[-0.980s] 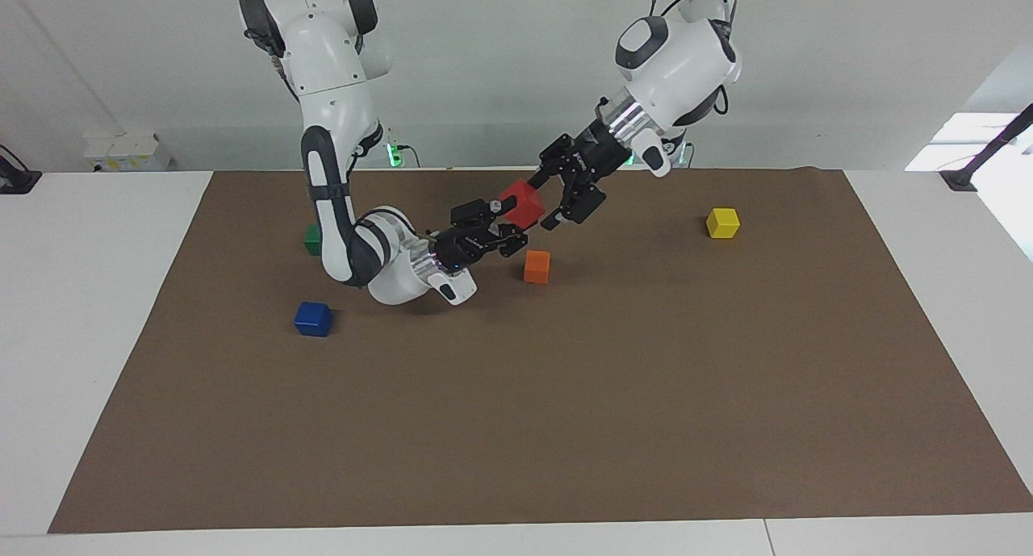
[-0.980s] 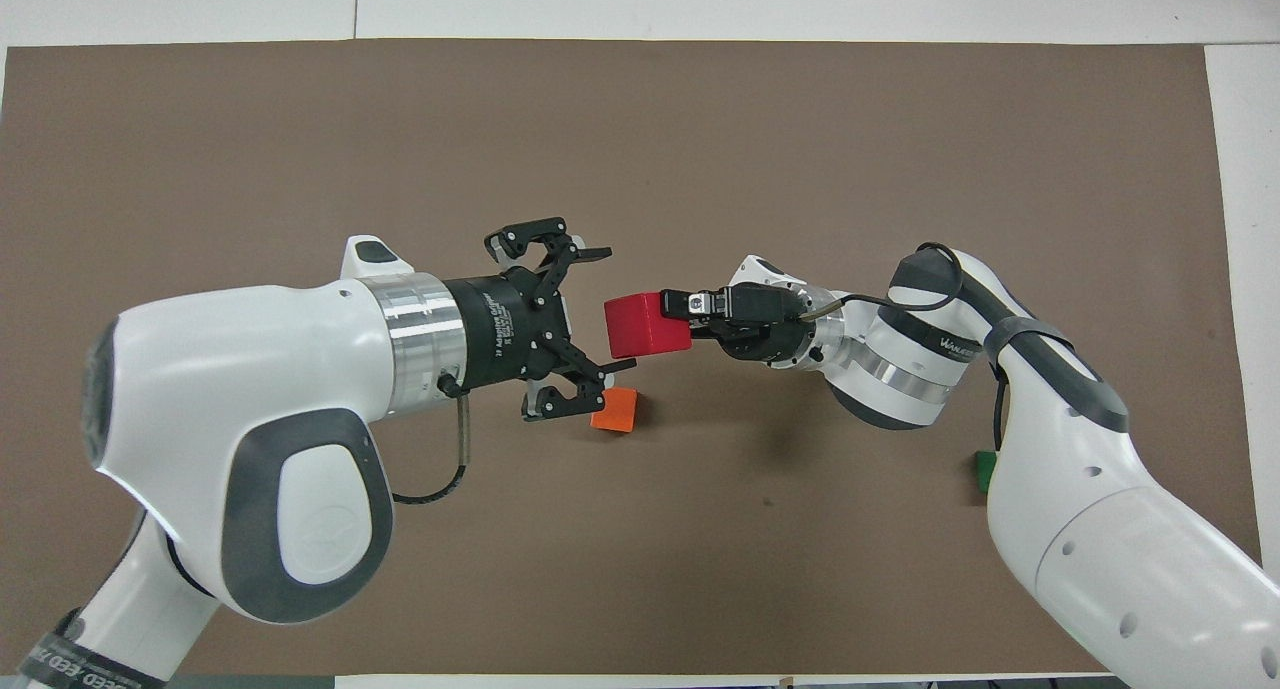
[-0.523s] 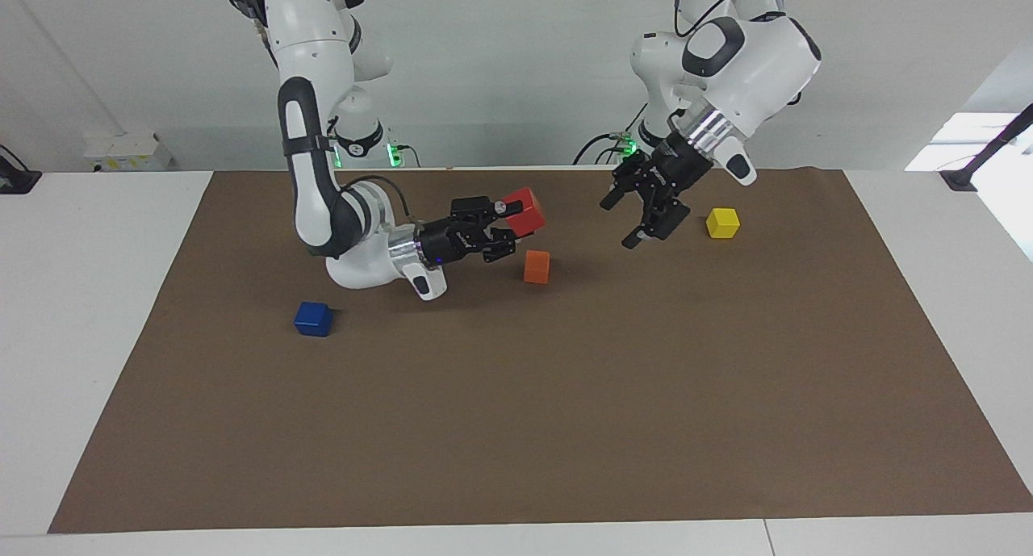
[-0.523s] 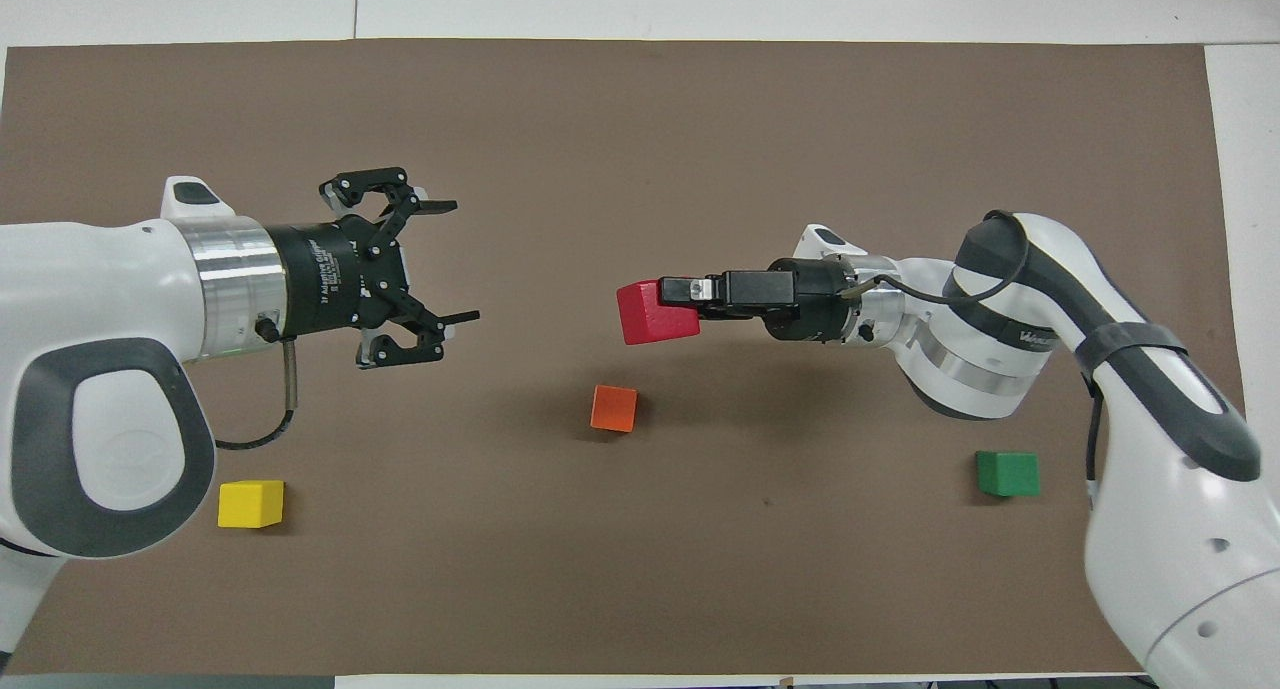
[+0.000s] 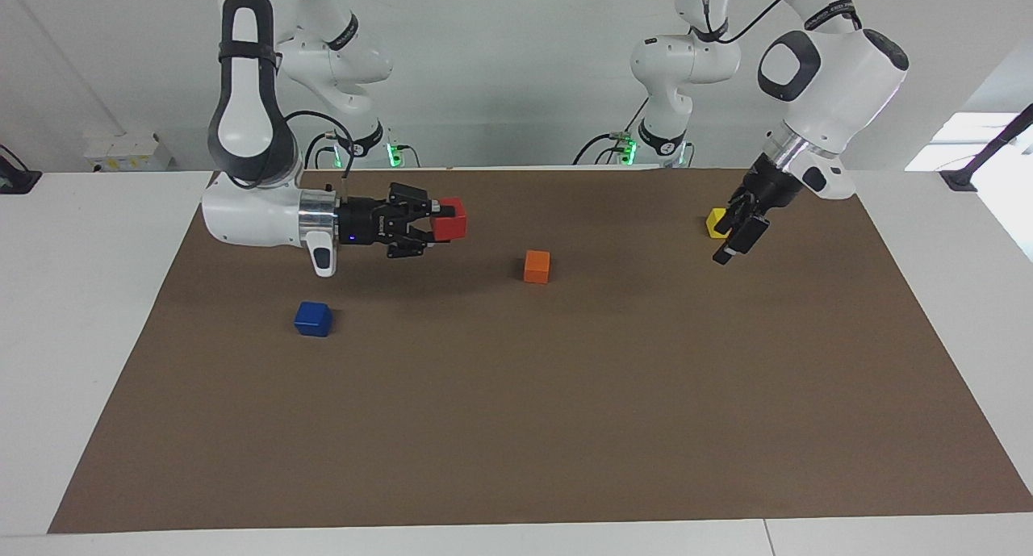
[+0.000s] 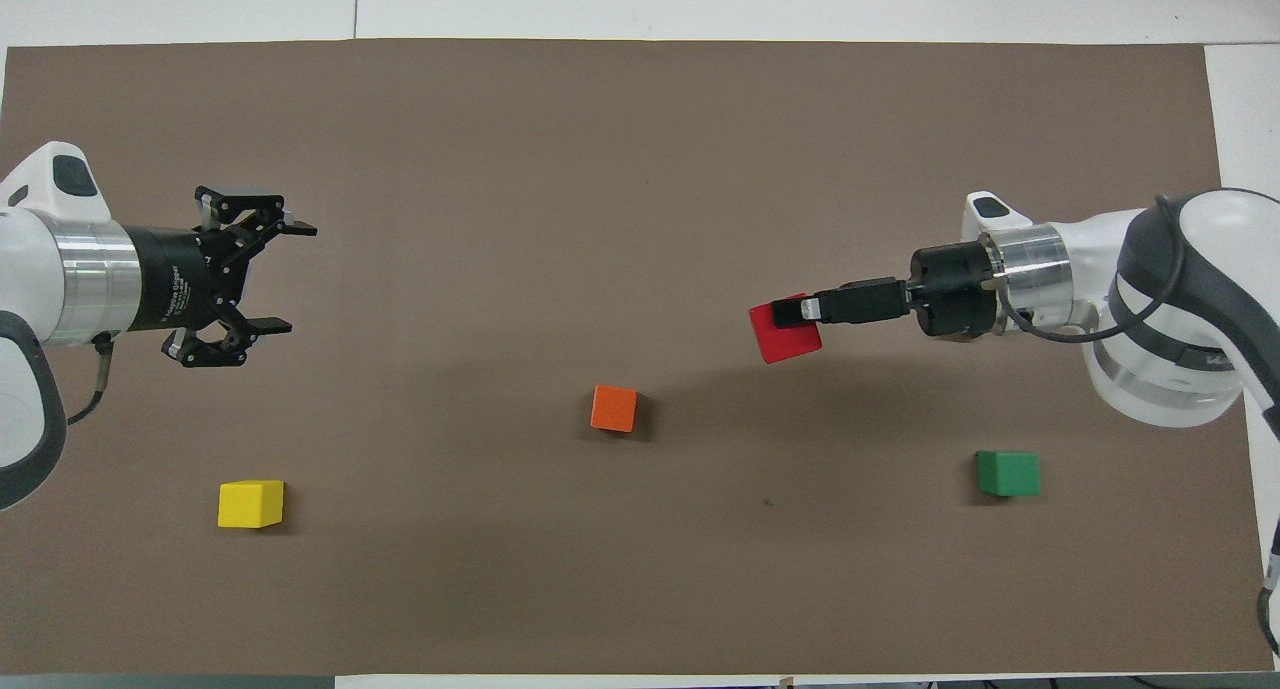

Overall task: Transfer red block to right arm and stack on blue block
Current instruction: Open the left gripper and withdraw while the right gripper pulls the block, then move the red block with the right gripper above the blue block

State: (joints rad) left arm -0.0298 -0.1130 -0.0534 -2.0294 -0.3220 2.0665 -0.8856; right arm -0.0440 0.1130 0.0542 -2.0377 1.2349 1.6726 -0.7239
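Note:
My right gripper [image 5: 442, 221] is shut on the red block [image 5: 452, 218] and holds it level in the air over the mat, between the orange cube and the blue block. The overhead view shows the same grip, with the right gripper [image 6: 795, 314] on the red block [image 6: 786, 341]. The blue block [image 5: 313, 319] sits on the mat toward the right arm's end; in the overhead view my right wrist hides it. My left gripper [image 5: 736, 235] is open and empty, raised over the mat by the yellow cube; it also shows in the overhead view [image 6: 296, 277].
An orange cube [image 5: 537, 266] [image 6: 614, 408] lies mid-mat. A yellow cube [image 5: 715, 219] [image 6: 250, 503] lies at the left arm's end. A green cube [image 6: 1007, 472] lies near the right arm's base. The brown mat [image 5: 565, 427] covers the table.
My left gripper has drawn back, open, toward its own end of the table. My right gripper has carried the red block away from the middle toward the right arm's end.

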